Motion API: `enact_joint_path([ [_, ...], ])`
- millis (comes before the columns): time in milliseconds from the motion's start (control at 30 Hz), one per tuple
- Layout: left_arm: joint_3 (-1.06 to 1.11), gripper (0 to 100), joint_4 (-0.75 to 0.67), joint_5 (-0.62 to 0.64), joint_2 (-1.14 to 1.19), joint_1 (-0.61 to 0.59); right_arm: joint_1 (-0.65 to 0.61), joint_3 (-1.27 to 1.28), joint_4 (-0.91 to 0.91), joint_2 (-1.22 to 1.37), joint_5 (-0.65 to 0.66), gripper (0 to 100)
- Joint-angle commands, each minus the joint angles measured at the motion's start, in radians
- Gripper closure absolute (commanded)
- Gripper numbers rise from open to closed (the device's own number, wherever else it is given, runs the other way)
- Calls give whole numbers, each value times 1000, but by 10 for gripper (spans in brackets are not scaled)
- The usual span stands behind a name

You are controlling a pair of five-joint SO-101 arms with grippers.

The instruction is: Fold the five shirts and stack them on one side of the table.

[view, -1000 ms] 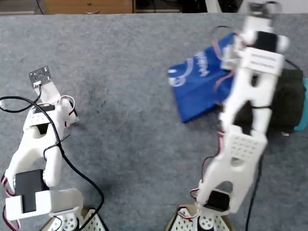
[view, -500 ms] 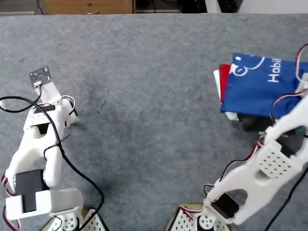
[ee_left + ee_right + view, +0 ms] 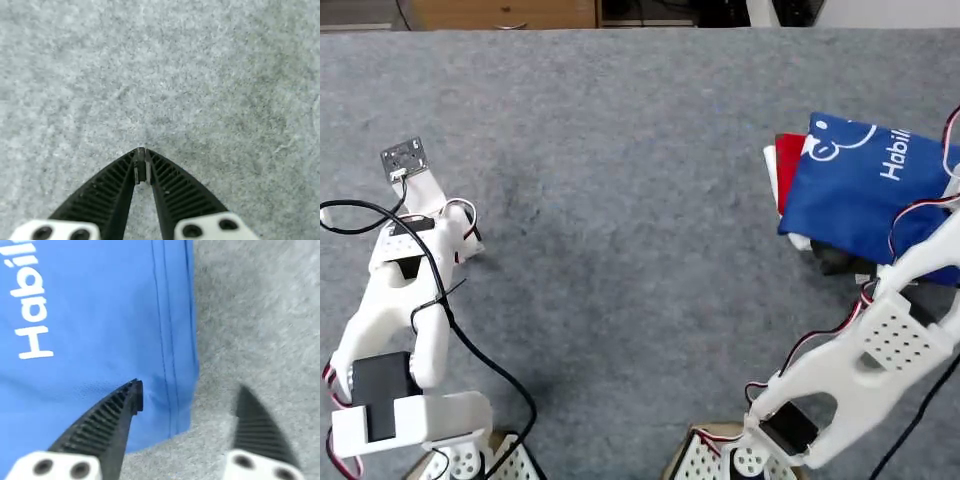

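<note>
A folded blue shirt (image 3: 870, 195) with white print lies on top of a stack at the table's right side. Red (image 3: 788, 168), white and dark shirts (image 3: 835, 260) peek out beneath it. In the right wrist view my right gripper (image 3: 190, 395) stands open just above the blue shirt's hem (image 3: 100, 340), one finger over the cloth and the other over the grey table. The right arm (image 3: 865, 350) runs up along the right edge. My left gripper (image 3: 141, 165) is shut with nothing in it, hovering over bare grey felt; the left arm (image 3: 405, 260) rests at the left.
The grey felt table (image 3: 620, 180) spreads wide between the two arms. A wooden cabinet (image 3: 500, 12) and dark items line the far edge. Cables trail from both arm bases.
The right arm swung from over the table's middle right to the right edge and laid the blue shirt on the stack; in the last half second the shirt shifted slightly. The left arm stayed still.
</note>
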Motion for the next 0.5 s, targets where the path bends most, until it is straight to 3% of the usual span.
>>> enact_joint_path([
  [0,-23,982,28,-35,-35,-6,-36,-42,18,-162,-8,542],
  [167,-94,982,270,-86,-205,-3,-124,-41,18,-306,-26,998],
  [267,-81,982,370,-91,-374,-2,-151,19,20,-395,-29,919],
  [367,-23,982,436,-92,-573,-12,-180,176,20,-527,-15,995],
  [467,83,982,453,-92,-779,-2,-225,404,18,-693,29,988],
])
